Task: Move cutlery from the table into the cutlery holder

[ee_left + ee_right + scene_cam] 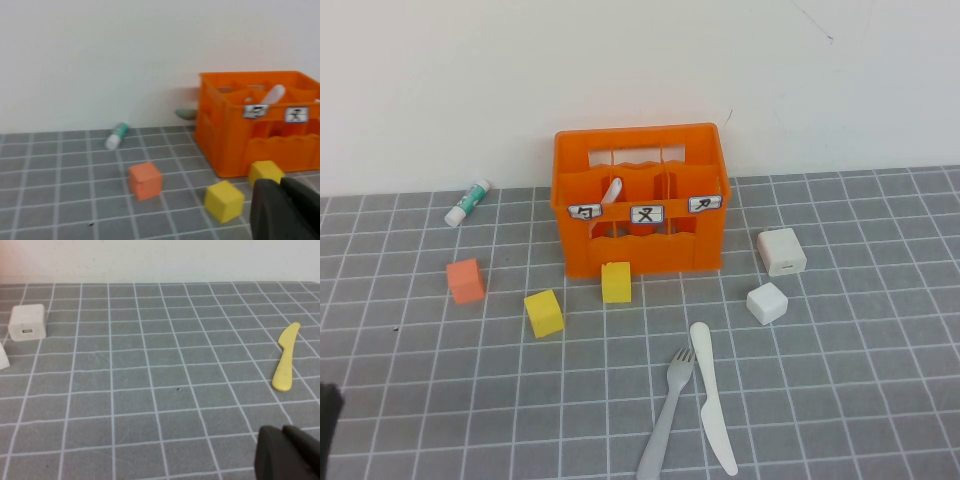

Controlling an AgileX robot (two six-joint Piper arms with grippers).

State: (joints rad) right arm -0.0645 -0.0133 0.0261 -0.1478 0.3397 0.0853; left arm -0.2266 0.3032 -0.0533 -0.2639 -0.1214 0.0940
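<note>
The orange cutlery holder [640,215] stands at the back middle of the table [840,400]. A pale spoon handle [611,190] sticks out of its left compartment. The grey fork [665,415] and the cream-white knife [712,395] lie side by side in front of it. A yellow knife shows in the right wrist view [285,357]. A pale green piece [186,114] lies behind the holder [250,135] by the wall. My left gripper [285,207] is shut and empty, raised at the near left. My right gripper [290,452] is shut and empty, outside the high view.
An orange cube [466,280] and two yellow cubes [544,313] [616,282] lie left of and in front of the holder. A white cube [767,302] and a white charger block [781,251] lie to its right. A white-and-green tube [468,201] lies by the wall.
</note>
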